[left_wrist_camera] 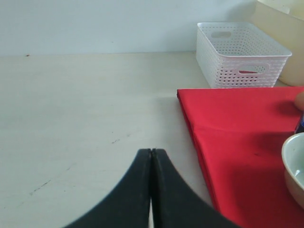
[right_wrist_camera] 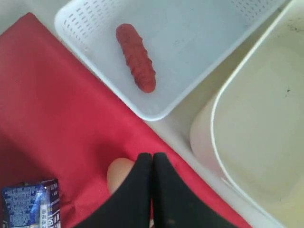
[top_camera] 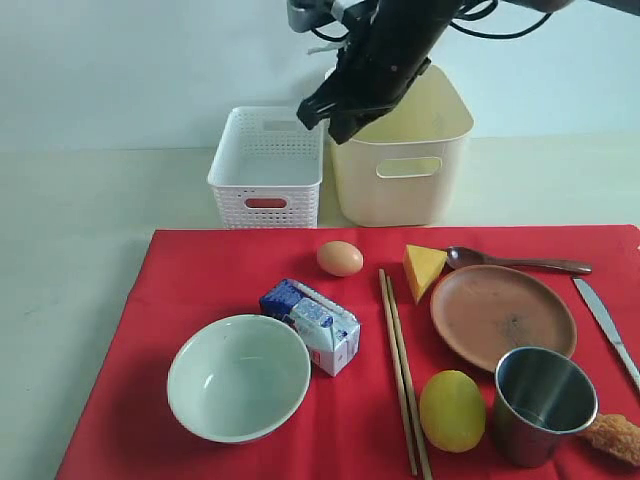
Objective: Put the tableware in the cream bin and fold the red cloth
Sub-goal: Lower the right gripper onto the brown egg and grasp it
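right gripper (top_camera: 335,118): closed, empty, by cream bin (top_camera: 400,205) rim
left gripper (left_wrist_camera: 151,151): closed, empty, off cloth
cream bin: looks empty
tableware (top_camera: 238,377): 0 of 6 binned, on red cloth (top_camera: 200,270)
fold: not done

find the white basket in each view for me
Exterior view: the basket stands beyond the red cloth, left of the cream bin.
Left wrist view: the basket sits just past the red cloth's corner.
Right wrist view: the basket, a sausage inside, lies beside the cream bin.
Shared landmark: the red cloth's edge next to the basket.
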`<move>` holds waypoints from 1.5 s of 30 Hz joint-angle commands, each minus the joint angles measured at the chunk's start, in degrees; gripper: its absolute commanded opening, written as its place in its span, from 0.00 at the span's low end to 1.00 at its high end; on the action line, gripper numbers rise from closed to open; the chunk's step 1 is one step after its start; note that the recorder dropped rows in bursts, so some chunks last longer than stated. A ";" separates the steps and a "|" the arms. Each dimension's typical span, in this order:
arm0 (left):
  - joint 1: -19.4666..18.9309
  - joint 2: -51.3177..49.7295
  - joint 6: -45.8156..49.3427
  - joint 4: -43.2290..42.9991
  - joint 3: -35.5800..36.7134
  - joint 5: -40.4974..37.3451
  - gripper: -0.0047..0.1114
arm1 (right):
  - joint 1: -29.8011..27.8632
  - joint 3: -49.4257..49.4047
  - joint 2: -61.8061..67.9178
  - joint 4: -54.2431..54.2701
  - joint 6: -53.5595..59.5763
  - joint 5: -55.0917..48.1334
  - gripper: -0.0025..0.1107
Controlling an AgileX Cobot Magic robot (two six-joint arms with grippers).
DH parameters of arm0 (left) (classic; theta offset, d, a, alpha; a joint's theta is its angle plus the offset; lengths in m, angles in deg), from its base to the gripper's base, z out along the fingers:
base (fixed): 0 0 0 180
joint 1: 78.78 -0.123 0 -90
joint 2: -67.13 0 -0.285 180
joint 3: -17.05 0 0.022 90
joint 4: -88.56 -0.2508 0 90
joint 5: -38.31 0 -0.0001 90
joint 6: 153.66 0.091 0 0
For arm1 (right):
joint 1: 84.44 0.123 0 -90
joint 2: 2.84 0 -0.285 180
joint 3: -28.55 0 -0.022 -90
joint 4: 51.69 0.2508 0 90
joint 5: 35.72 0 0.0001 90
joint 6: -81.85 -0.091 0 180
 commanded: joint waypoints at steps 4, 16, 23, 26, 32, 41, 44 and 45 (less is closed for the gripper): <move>-0.24 0.24 -0.30 0.35 0.17 0.32 0.04 | -0.07 -19.06 -9.13 -0.60 1.31 13.66 0.02; -0.24 0.24 -0.30 0.35 0.17 0.32 0.04 | -0.07 -33.63 -12.91 -0.47 3.89 20.68 0.02; -0.24 0.24 -0.30 0.35 0.17 0.32 0.04 | -0.07 -34.37 -10.90 -0.47 5.36 21.92 0.02; -0.24 0.24 -0.30 0.35 0.17 0.32 0.04 | -0.07 -34.24 -9.14 -0.10 5.36 22.32 0.05; -0.24 0.24 -0.30 0.35 0.17 0.32 0.04 | -0.07 -34.16 -6.85 0.04 5.36 23.45 0.30; -0.24 0.24 -0.30 0.35 0.17 0.32 0.04 | -0.07 -34.11 -6.02 10.36 19.46 23.38 0.63; -0.24 0.24 -0.30 0.35 0.17 0.32 0.04 | -0.07 -34.11 -6.02 15.39 25.71 22.85 0.64; -0.24 0.24 -0.30 0.35 0.17 0.32 0.04 | -0.07 -34.11 -6.02 16.93 27.78 22.72 0.64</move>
